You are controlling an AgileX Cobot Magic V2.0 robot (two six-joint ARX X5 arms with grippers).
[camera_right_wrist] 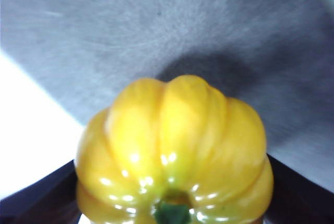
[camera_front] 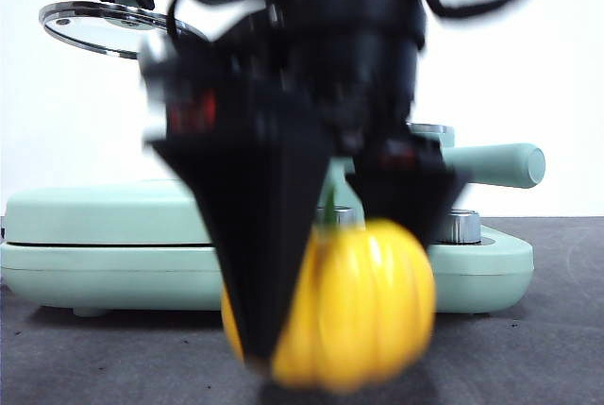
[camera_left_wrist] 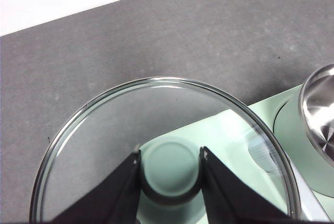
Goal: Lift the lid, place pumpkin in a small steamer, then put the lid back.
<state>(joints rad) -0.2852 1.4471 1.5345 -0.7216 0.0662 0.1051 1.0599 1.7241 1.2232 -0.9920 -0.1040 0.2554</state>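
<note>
My right gripper (camera_front: 326, 329) is shut on the yellow-orange ribbed pumpkin (camera_front: 363, 306), low over the grey table near the front; the view is blurred. In the right wrist view the pumpkin (camera_right_wrist: 175, 153) sits between the two black jaws, green stem toward the camera. My left gripper (camera_left_wrist: 169, 169) is shut on the mint-green knob (camera_left_wrist: 169, 169) of the glass lid (camera_left_wrist: 104, 145) and holds it in the air. The lid (camera_front: 109, 27) shows at the top left of the front view. The small steamer's open steel rim (camera_left_wrist: 321, 112) shows beside the lid; its long mint-green handle (camera_front: 500, 164) sticks out right.
The wide flat mint-green griddle (camera_front: 104, 244) stands behind the pumpkin, across the table. A chrome knob (camera_front: 461, 226) sits on its right end. A white wall is behind. Grey table surface (camera_left_wrist: 156, 41) lies under the lid.
</note>
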